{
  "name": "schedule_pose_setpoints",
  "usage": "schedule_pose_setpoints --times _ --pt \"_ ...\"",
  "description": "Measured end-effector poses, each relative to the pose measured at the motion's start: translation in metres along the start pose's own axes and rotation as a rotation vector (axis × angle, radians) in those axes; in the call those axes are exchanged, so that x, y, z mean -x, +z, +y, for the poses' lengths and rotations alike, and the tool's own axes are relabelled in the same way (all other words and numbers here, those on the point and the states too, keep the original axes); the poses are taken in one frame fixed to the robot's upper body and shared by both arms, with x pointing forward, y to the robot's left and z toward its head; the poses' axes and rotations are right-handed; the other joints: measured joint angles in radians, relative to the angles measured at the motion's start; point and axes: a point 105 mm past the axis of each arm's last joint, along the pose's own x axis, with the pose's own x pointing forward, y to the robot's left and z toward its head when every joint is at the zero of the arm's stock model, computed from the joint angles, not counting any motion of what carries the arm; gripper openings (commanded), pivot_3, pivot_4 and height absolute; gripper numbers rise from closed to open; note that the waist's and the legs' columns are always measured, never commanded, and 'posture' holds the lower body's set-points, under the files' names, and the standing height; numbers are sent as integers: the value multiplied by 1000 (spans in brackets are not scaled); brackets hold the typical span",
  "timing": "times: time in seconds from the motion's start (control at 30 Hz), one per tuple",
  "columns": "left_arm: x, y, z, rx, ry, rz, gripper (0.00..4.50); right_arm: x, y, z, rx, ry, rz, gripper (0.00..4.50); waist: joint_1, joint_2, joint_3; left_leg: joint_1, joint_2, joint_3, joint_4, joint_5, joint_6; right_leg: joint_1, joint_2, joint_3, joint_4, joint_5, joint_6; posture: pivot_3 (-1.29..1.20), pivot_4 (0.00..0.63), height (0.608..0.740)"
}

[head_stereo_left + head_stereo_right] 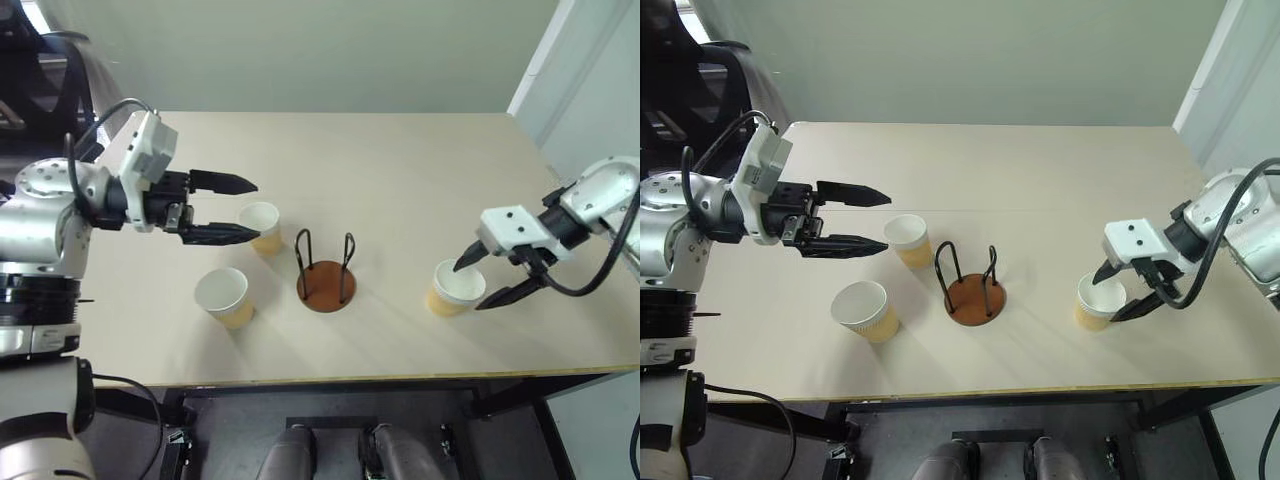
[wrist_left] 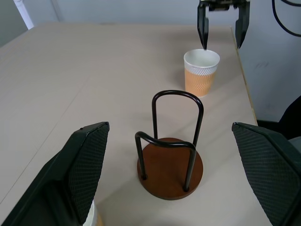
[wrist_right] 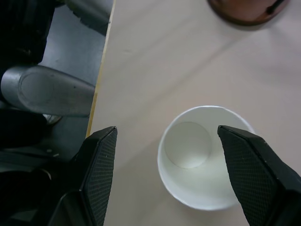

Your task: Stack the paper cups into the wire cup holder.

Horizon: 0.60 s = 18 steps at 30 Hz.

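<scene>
right gripper (image 1: pixel 494 281) hangs open over the right-hand cup (image 1: pixel 454 288) on the worktop (image 1: pixel 400 170), gripping nothing; left gripper (image 1: pixel 240 209) open, empty. holder (image 1: pixel 326 283) empty. next: lower, close on the rim.

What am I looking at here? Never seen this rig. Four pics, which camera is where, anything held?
It is a humanoid robot with two arms at a table. The two wide pictures come from its head, looking down. The other two come from cameras on each wrist, looking along the fingers. On the table stand three paper cups and an empty wire cup holder. The left gripper is open beside a cup. The right gripper is open over the cup on the right. Nothing is held.
</scene>
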Motion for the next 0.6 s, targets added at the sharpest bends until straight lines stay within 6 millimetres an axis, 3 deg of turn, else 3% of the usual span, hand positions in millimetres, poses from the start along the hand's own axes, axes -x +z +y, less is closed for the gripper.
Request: schedule_pose_setpoints --times 0.2,0.6 --pt "0 2 -1 -25 2 -3 4500 -16 -7 -4 69 12 50 3431 0 0 0 -3 0 0 8 -1 4 0 0 0 0 2 3 0 150 740" --pt "15 1 -7 -37 56 10 4500 -14 -46 -13 79 -11 181 3431 5 0 0 -4 -1 0 11 -3 6 1 -1 0 -1 4 4 0 150 740"
